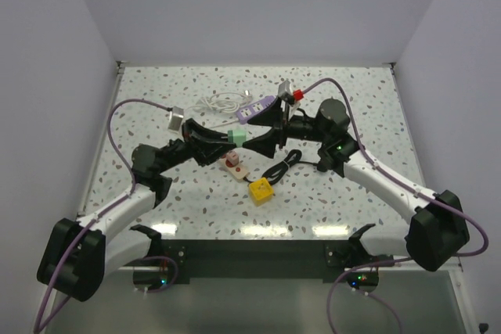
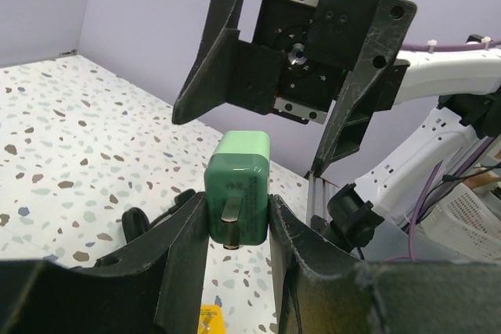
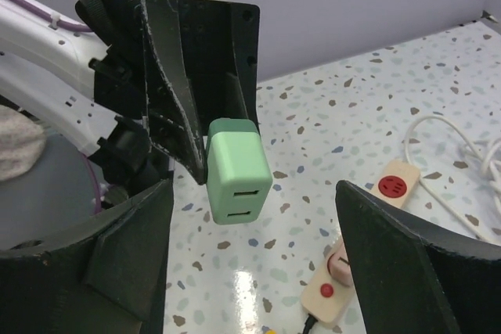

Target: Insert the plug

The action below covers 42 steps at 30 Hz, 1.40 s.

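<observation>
Plug [image 2: 237, 185] isn't sitting in any socket yet, so I'd say the job is roughly at the halfway mark: the pickup is done, the actual insertion is all left to do. The left fingers [image 2: 184, 248] are clamping it by its two sides and holding it up in the air above the middle of the bench [image 1: 156, 99]. Its metal prong is pointing back toward the left wrist, and the face with the two slots is pointing at the right arm.

The right fingers [image 3: 391, 256] are hanging wide apart, gripping nothing, facing the plug head-on with one finger off to either side of it, not touching as far as I can tell. Looking like a handover to me, but that's just my guess.

Down below, the cream power strip [image 1: 234, 166] is lying just beneath the two arms, and the purple power strip [image 1: 257, 109] is lying further back. Can't tell which one it's going into.
</observation>
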{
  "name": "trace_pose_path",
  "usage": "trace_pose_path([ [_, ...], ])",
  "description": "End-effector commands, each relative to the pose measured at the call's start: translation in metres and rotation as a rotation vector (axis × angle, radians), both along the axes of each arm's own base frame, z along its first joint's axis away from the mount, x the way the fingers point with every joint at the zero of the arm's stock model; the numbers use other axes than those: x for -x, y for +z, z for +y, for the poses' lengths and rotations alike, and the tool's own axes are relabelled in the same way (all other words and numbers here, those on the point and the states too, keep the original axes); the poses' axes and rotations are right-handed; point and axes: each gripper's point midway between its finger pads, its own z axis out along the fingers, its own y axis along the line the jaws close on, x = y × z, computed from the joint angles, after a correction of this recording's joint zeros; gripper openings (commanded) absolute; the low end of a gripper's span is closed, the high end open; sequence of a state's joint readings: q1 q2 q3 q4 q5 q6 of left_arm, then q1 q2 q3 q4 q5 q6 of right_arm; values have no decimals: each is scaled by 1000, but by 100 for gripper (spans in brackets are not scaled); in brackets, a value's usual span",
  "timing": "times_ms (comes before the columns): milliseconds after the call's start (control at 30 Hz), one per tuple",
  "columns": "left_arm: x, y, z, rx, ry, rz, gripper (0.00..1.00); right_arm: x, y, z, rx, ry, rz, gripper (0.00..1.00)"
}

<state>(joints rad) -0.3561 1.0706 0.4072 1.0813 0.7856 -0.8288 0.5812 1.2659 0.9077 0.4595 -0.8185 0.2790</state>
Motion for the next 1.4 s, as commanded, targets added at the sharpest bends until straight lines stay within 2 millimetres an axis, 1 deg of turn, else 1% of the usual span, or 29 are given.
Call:
trace_pose_path([
  [0, 13, 30, -1, 52, -28, -120, 0, 6, 10, 5, -56, 64, 1, 87],
  [67, 15, 34, -2, 58, -32, -132, 0, 6, 8, 6, -65, 74, 7, 87],
  [200, 18, 34, -4, 58, -43, -136, 0, 8, 9, 7, -83, 83, 6, 86],
  [233, 17, 34, -4, 60, -40, -137, 0, 10, 13, 7, -99, 95, -4, 85],
  [400, 16, 34, -5, 64, -39, -140, 0, 12, 9, 10, -115, 130, 14, 68],
  [433, 16, 35, -5, 65, -40, -146, 0, 12, 9, 11, -119, 134, 10, 62],
  [600, 13, 31, -6, 61, -37, -141, 0, 14, 7, 13, -125, 168, 13, 51],
  [733, 12, 31, -9, 65, -48, -139, 0, 18, 11, 12, -136, 186, -4, 35],
  [767, 11, 30, -9, 64, -46, -138, 0, 19, 12, 12, -138, 190, -7, 25],
  [833, 8, 26, -10, 61, -42, -125, 0, 22, 15, 12, -144, 195, -15, 12],
  [867, 6, 25, -10, 61, -38, -119, 11, 21, 16, 11, -145, 191, -16, 2],
  [933, 1, 21, -11, 55, -29, -93, 27, 19, 18, 10, -148, 173, -22, 0],
  [967, 1, 18, -11, 50, -28, -86, 40, 19, 18, 10, -147, 168, -25, 0],
  [1000, 0, 17, -11, 50, -27, -83, 43, 17, 17, 10, -140, 161, -30, 0],
  [1033, 0, 15, -11, 48, -24, -78, 48, 16, 20, 10, -142, 151, -33, 0],
  [1100, -2, 11, -11, 40, -17, -66, 55, 15, 20, 9, -136, 143, -36, 0],
  [1133, -2, 9, -11, 35, -14, -59, 59, 13, 23, 9, -139, 132, -44, 0],
  [1167, -3, 7, -11, 28, -8, -63, 66, 12, 25, 9, -137, 124, -60, 0],
  [1200, -6, 5, -10, 21, 4, -50, 68, 9, 22, 9, -119, 113, -47, 0],
  [1233, -7, 1, -9, 14, 15, -38, 70, 6, 29, 8, -115, 103, -66, 0],
  [1267, -10, -2, -9, 3, 27, -34, 73, 0, 32, 8, -106, 73, -69, 0],
  [1300, -16, -12, -7, -19, 48, 15, 74, -5, 22, 8, -54, 50, -53, 0],
  [1333, -23, -17, -3, -33, 75, 38, 75, -11, 33, 8, -45, 31, -83, 0],
  [1367, -28, -23, 0, -48, 96, 60, 76, -22, 32, 7, -20, -17, -107, 0],
])
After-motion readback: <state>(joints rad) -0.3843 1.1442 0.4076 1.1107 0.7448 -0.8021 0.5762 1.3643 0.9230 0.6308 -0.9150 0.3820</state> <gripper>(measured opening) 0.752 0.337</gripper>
